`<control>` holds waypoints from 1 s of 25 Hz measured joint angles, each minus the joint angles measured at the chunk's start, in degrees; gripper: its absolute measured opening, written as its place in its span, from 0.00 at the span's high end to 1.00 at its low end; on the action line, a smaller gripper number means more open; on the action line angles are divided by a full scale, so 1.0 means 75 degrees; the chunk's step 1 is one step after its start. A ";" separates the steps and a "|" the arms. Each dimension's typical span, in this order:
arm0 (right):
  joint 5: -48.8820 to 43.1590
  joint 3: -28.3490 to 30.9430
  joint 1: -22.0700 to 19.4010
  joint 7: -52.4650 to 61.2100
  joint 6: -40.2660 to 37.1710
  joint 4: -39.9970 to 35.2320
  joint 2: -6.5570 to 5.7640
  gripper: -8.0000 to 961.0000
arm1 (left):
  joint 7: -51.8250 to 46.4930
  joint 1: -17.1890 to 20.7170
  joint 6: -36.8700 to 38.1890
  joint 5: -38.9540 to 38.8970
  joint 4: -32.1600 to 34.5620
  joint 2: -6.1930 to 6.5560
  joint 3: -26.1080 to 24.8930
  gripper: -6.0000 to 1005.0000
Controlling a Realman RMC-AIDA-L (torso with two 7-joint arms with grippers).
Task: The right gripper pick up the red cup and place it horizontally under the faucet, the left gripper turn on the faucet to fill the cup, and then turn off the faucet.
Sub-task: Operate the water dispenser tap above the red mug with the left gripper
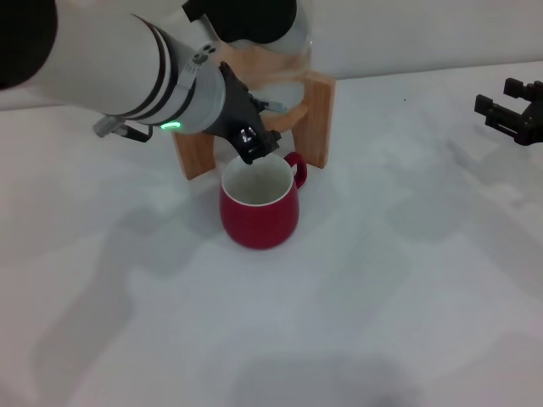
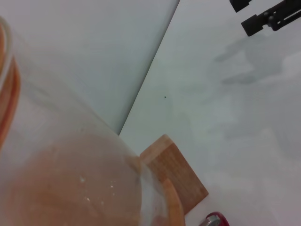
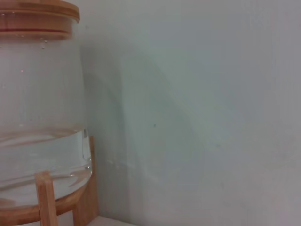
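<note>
The red cup (image 1: 259, 210) stands upright on the white table, its white inside facing up, right in front of the wooden stand (image 1: 316, 110). A sliver of the cup (image 2: 214, 220) also shows in the left wrist view. My left gripper (image 1: 252, 144), on the thick white arm with the green light, hangs just over the cup's back rim, where the dispenser's outlet sits. It partly covers the faucet, so the faucet is partly hidden. My right gripper (image 1: 498, 95) is parked at the far right edge, open and holding nothing, and it shows again as the right gripper (image 2: 240, 16).
The clear glass dispenser (image 3: 42, 117), with a wooden lid, holds water and rests in the wooden stand (image 3: 47, 197) against the back wall. The white table (image 1: 382, 280) spreads in front of and to the right of the cup.
</note>
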 joint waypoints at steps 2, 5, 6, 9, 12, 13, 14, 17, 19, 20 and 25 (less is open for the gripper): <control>0.0002 0.0000 0.0001 0.0000 -0.0001 0.0000 -0.0001 0.38 | 0.0019 0.0000 0.0000 -0.0004 0.0024 0.0001 0.0019 0.60; 0.0010 0.0000 -0.0004 0.0000 -0.0003 0.0000 -0.0004 0.38 | 0.0025 -0.0010 0.0000 -0.0024 0.0059 0.0001 0.0020 0.60; 0.0011 0.0000 -0.0010 0.0000 -0.0004 0.0000 -0.0005 0.38 | 0.0026 -0.0018 -0.0001 -0.0025 0.0063 0.0001 0.0020 0.60; 0.0014 0.0000 -0.0014 0.0000 -0.0021 0.0000 -0.0005 0.38 | 0.0033 -0.0038 -0.0023 -0.0039 0.0072 0.0000 0.0059 0.60; 0.0016 0.0000 -0.0004 0.0000 -0.0053 0.0000 -0.0011 0.38 | 0.0035 -0.0054 -0.0032 -0.0040 0.0089 0.0000 0.0129 0.60; 0.0017 0.0000 0.0001 0.0000 -0.0070 0.0000 -0.0013 0.38 | 0.0035 -0.0057 -0.0031 -0.0040 0.0095 0.0000 0.0151 0.60; 0.0018 0.0000 0.0007 0.0000 -0.0080 0.0000 -0.0013 0.38 | 0.0037 -0.0058 -0.0031 -0.0044 0.0105 0.0000 0.0184 0.60; 0.0018 0.0000 0.0018 0.0000 -0.0094 0.0000 -0.0015 0.38 | 0.0038 -0.0054 -0.0032 -0.0060 0.0155 0.0000 0.0258 0.60; 0.0018 0.0000 0.0022 0.0000 -0.0107 0.0000 -0.0016 0.38 | 0.0038 -0.0031 -0.0030 -0.0072 0.0227 0.0000 0.0305 0.60; 0.0019 0.0000 0.0022 0.0000 -0.0112 0.0000 -0.0017 0.38 | 0.0043 -0.0016 -0.0028 -0.0084 0.0270 0.0000 0.0318 0.60; 0.0019 0.0000 0.0012 0.0000 -0.0147 0.0000 -0.0017 0.38 | 0.0050 0.0007 -0.0020 -0.0117 0.0357 -0.0001 0.0385 0.60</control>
